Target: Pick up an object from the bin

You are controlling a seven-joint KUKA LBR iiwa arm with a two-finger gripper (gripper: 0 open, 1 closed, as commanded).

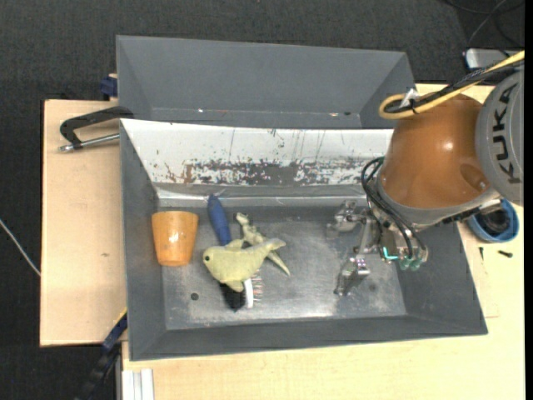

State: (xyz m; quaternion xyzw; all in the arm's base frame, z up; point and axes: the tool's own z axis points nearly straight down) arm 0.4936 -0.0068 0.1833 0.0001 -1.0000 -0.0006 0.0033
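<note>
My gripper hangs over the bare floor in the right part of the bin, its two metal fingers spread apart and open with nothing between them. The nearest thing is a pale yellow-green plush animal lying to its left near the bin's middle, well apart from the fingers. Under the plush lies a brush with a blue handle, its dark head with white bristles sticking out toward the front. An orange cup stands at the far left.
The arm's orange cover and cables hang over the bin's right wall, above the gripper. A stretch of bare bin floor separates the gripper from the plush. The back wall is scratched and steep.
</note>
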